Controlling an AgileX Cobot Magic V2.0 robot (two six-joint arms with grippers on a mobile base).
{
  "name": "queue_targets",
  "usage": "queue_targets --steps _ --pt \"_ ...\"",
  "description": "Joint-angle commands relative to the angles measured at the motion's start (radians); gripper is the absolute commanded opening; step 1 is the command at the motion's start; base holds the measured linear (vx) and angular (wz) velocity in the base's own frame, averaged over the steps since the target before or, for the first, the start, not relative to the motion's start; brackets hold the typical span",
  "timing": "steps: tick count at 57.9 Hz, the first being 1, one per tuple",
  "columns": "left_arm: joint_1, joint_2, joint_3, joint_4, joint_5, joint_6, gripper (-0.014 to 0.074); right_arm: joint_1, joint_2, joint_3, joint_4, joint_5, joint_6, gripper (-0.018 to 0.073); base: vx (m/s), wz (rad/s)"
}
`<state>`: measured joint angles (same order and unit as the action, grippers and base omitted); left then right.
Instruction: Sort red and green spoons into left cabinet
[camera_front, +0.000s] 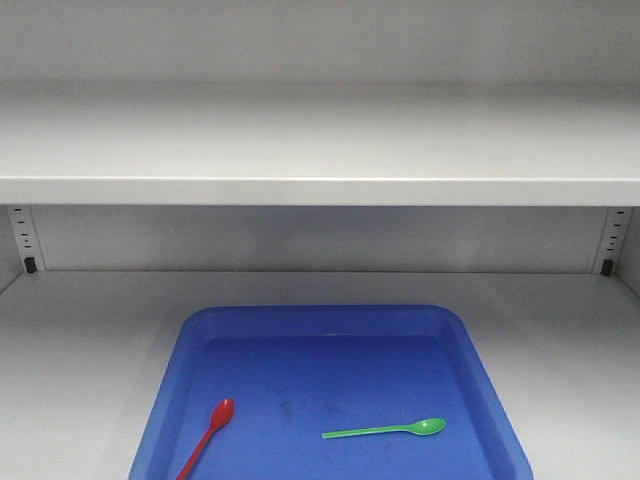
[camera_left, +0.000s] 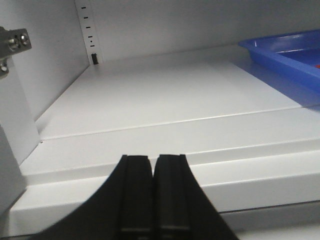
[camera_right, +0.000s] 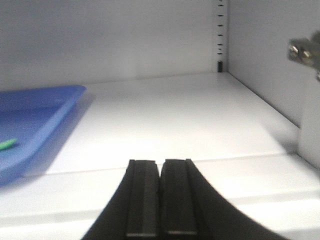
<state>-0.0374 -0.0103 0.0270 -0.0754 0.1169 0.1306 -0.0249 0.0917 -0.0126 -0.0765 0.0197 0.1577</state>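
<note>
Blue tray (camera_front: 330, 325) on the cabinet shelf (camera_front: 90, 330) holds the red spoon (camera_front: 208, 436) and green spoon (camera_front: 385, 430), well apart. My left end effector (camera_left: 151, 172) and right end effector (camera_right: 160, 175) hang clamped, empty, ready outside.

A grey cabinet shelf (camera_front: 80, 350) carries a blue tray (camera_front: 300, 325).

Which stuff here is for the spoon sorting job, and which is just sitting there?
For the job:
red spoon
green spoon
cabinet

Just there:
blue tray, which both spoons lie in
</note>
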Motion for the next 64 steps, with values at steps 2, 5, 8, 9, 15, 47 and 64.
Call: queue_targets --steps 2,5,8,9,15,47,64 --pt "0.002 -0.020 0.016 -0.007 -0.074 -0.005 -0.0001 -0.027 -0.068 0.045 0.000 -0.101 0.000 -0.0003 0.00 0.00" --pt "0.002 -0.020 0.016 -0.007 -0.074 -0.005 -0.0001 -0.027 -0.118 0.054 0.000 -0.049 0.000 -0.0003 0.00 0.00" --pt "0.002 -0.019 0.016 -0.007 -0.074 -0.005 -0.0001 -0.026 -0.117 0.050 -0.004 -0.029 0.000 -0.0003 0.00 0.00" --pt "0.002 -0.019 0.016 -0.007 -0.074 -0.005 -0.0001 -0.026 -0.113 0.050 -0.004 -0.029 0.000 -0.0003 0.00 0.00" --pt "0.002 -0.019 0.016 -0.007 -0.073 -0.005 -0.0001 -0.026 -0.110 0.050 0.000 -0.020 0.000 -0.0003 0.00 0.00" --pt "0.002 -0.019 0.016 -0.007 -0.073 -0.005 -0.0001 -0.026 -0.115 0.050 0.000 -0.012 0.000 -0.0003 0.00 0.00" --pt "0.002 -0.019 0.016 -0.007 -0.073 -0.005 -0.0001 -0.026 -0.115 0.050 -0.001 -0.012 0.000 -0.0003 0.00 0.00"
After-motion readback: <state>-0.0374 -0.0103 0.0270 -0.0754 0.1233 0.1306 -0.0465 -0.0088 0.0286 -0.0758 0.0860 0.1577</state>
